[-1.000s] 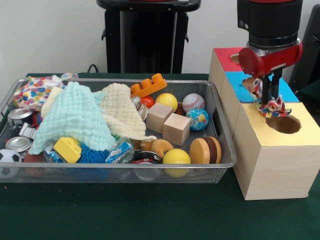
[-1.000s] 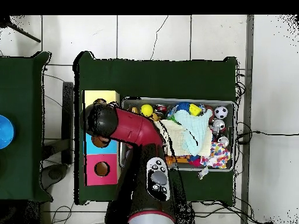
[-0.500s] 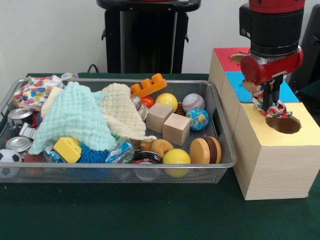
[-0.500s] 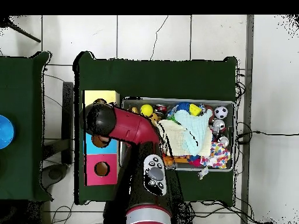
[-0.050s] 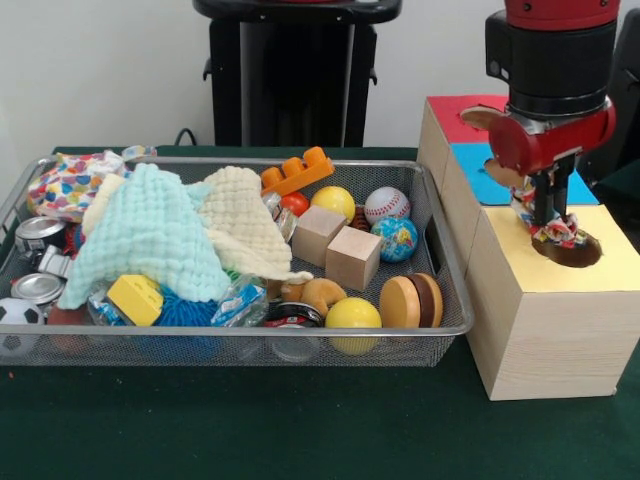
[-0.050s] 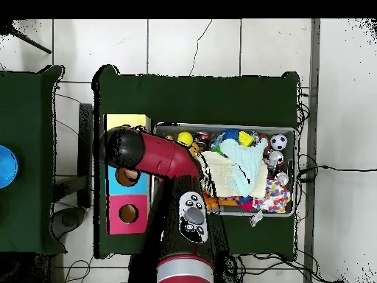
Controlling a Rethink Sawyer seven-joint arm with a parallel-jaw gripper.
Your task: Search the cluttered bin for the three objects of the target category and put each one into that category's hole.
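My gripper (image 5: 551, 214) is shut on a small multicoloured patterned cloth (image 5: 556, 231) that hangs into the round hole (image 5: 570, 250) of the yellow-topped wooden box (image 5: 600, 268). In the overhead view the arm's red and black head (image 6: 125, 147) covers that hole, and the gripper is hidden under it. In the wire bin (image 5: 445, 262) lie a mint knitted cloth (image 5: 145, 235), a cream cloth (image 5: 240, 215) and a patterned cloth (image 5: 62, 185) at the far left corner.
Behind the yellow section are a blue-topped section (image 5: 480, 180) and a red-topped one (image 5: 455, 112), each with a hole. The bin also holds balls, wooden blocks (image 5: 335, 245), cans, an orange brick (image 5: 297, 171) and round wooden discs (image 5: 412, 300).
The gripper has shifted right along the box with the patterned cloth, from the blue and yellow border to above the yellow hole. The cloth now dips into the hole.
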